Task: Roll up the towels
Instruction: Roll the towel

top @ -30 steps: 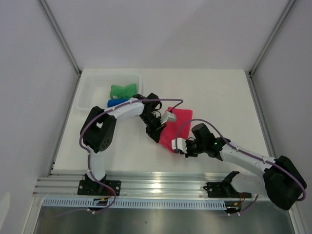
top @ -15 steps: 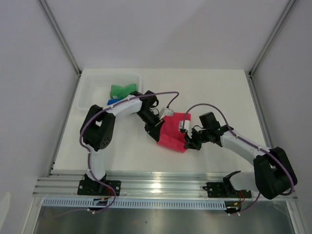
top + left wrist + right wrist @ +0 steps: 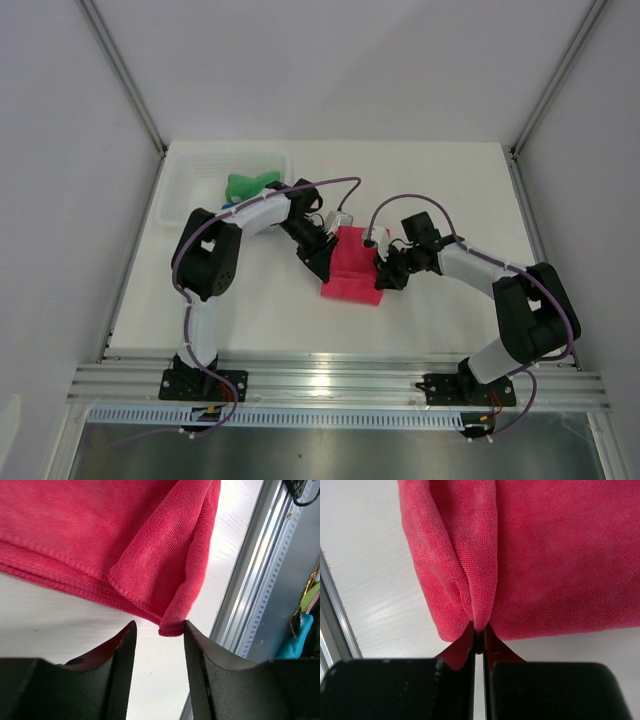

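Note:
The pink towel (image 3: 351, 270) lies folded on the table between both grippers. My right gripper (image 3: 384, 268) is at its right edge and, in the right wrist view, is shut (image 3: 479, 632) on a pinched fold of the pink towel (image 3: 545, 555). My left gripper (image 3: 324, 254) is at its left edge. In the left wrist view it is open (image 3: 159, 630), with a folded corner of the pink towel (image 3: 125, 535) hanging between the fingertips. The green towel (image 3: 250, 185) lies bunched in the basket. The blue towel is hidden behind my left arm.
The white plastic basket (image 3: 180, 195) stands at the far left of the table. The metal rail (image 3: 340, 375) runs along the near edge. Grey walls close in both sides.
My right gripper has carried the towel's near edge away from the rail, folding the pink towel onto itself. My left gripper has shifted slightly toward the far side.

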Available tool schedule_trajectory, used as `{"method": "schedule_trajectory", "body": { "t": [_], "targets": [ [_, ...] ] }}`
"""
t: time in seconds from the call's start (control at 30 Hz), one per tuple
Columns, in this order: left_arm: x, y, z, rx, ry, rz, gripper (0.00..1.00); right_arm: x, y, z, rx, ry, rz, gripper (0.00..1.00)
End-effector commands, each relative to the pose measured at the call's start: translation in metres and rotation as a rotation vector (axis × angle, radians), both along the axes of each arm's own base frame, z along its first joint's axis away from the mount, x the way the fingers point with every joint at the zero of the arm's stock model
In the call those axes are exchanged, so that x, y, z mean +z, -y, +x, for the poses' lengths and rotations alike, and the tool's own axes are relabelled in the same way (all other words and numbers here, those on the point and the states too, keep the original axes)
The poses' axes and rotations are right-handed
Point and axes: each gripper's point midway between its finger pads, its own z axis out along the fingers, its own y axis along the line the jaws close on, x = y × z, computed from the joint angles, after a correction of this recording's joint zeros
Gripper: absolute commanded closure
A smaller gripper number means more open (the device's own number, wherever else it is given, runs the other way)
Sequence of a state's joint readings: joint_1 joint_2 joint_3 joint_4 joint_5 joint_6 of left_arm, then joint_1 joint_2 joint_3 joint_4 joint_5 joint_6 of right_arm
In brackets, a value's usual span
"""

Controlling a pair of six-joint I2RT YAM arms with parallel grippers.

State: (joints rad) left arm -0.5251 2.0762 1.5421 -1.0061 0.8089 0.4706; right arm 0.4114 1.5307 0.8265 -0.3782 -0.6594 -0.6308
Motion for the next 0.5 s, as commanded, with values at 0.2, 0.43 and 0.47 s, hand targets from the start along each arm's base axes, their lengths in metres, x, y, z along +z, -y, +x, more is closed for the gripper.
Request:
{"method": "schedule_trajectory", "body": {
  "t": [0.2, 0.43, 0.47],
  "targets": [
    [0.037, 0.000, 0.023, 0.012, 0.081, -0.119, 0.48, 0.003, -0.002, 0.030, -0.096, 0.005, -0.027, 0.89],
    [0.027, 0.022, 0.024, -0.050, 0.107, -0.136, 0.46, 0.001, 0.003, 0.038, -0.143, 0.005, -0.039, 0.80],
    [0.025, 0.025, 0.022, -0.054, 0.088, -0.143, 0.46, 0.001, 0.003, 0.039, -0.149, 0.002, -0.037, 0.78]
  ]
}}
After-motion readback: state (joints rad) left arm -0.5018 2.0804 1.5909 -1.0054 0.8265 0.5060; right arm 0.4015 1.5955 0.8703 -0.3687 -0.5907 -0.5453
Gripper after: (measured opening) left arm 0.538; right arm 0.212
